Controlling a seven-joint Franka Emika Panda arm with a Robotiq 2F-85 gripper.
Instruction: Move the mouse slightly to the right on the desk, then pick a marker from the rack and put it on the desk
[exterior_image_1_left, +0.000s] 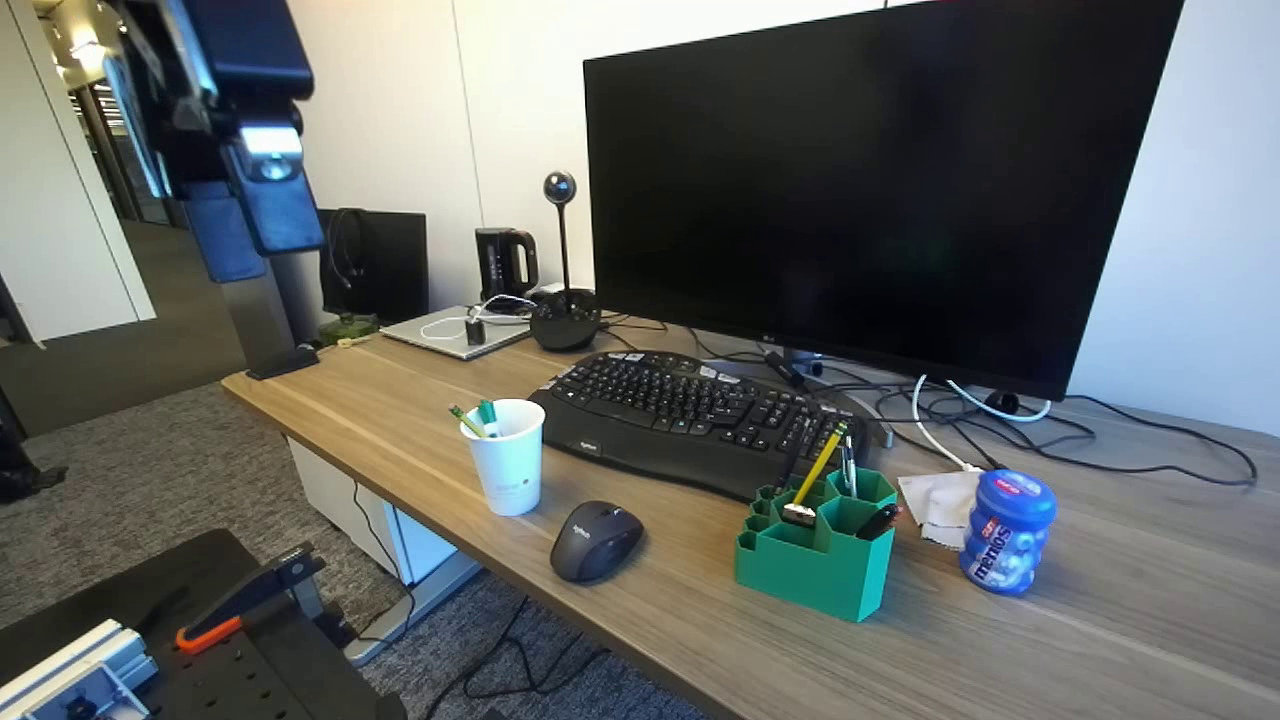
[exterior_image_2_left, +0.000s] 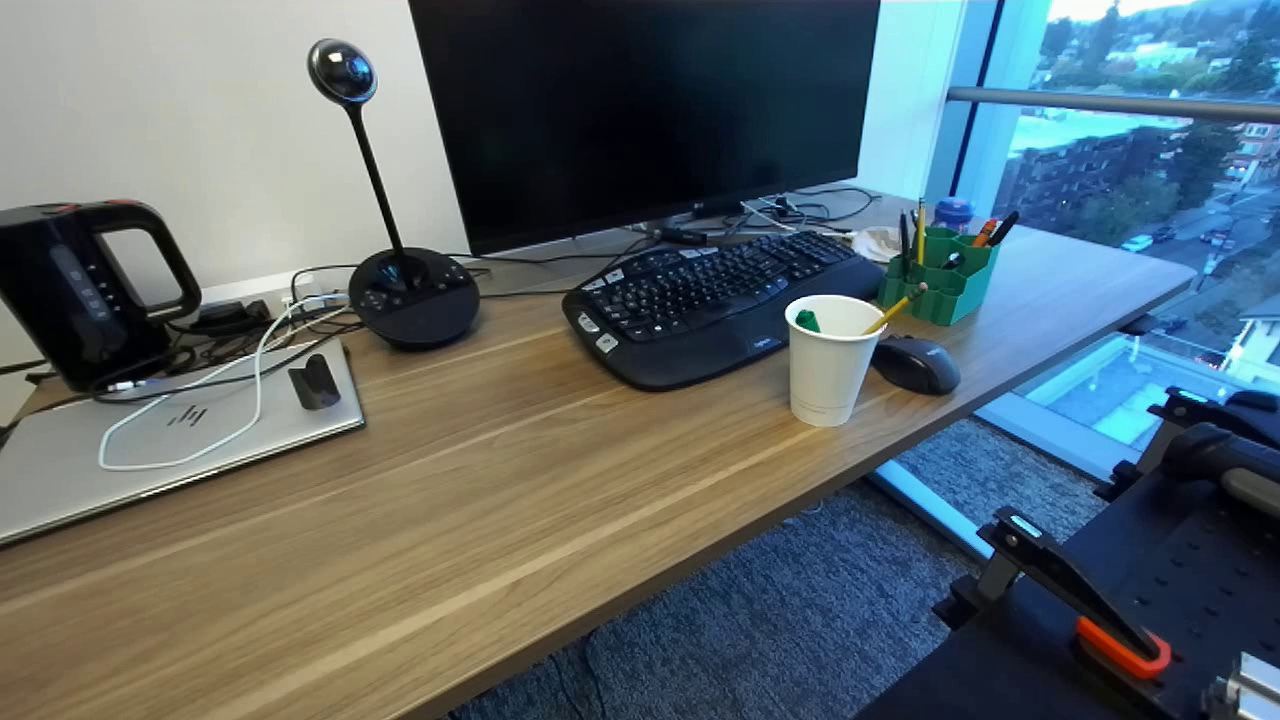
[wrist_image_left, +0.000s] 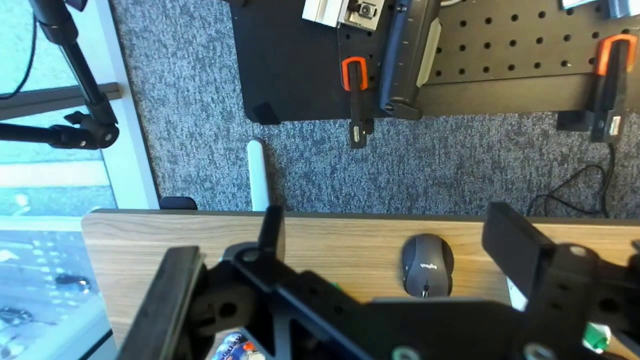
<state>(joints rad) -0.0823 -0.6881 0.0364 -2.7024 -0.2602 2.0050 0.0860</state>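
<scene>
Wrist view has the fingers (wrist_image_left: 515, 245) spread wide apart, and the mouse (wrist_image_left: 428, 265) shows through the gap, down below. The mouse sits on the wooden tabletop (wrist_image_left: 345, 245), near its front edge. In an exterior view, the fingers hang up high, well apart from the mouse.

Other things stand close around it. A white paper cup (exterior_image_2_left: 828, 378) stands up straight just beside the mouse, and in an exterior view the cup blocks a bit of it. A yellow pencil (exterior_image_2_left: 893, 312) and a green-tipped stick (exterior_image_2_left: 808, 321) lean in the cup. On the mouse's other side, a little farther off, is the green rack (exterior_image_1_left: 812, 575), holding pens (exterior_image_1_left: 849, 468) and a second pencil (exterior_image_1_left: 820, 464). What looks like a dark marker (exterior_image_2_left: 1003, 228) leans out at one corner, but it is small and hard to be sure about.

The big black keyboard (exterior_image_1_left: 690, 410) lies behind the mouse, and the rack hides one end of it in an exterior view. A blue jar (exterior_image_1_left: 1010, 535) stands near the rack, with a pale cloth (exterior_image_1_left: 937, 505) just beside it. At the back stands a large dark screen (exterior_image_1_left: 880, 200). Farther along are a laptop (exterior_image_2_left: 60, 480), a black kettle (exterior_image_2_left: 60, 300) and a round camera (exterior_image_2_left: 343, 72).
</scene>
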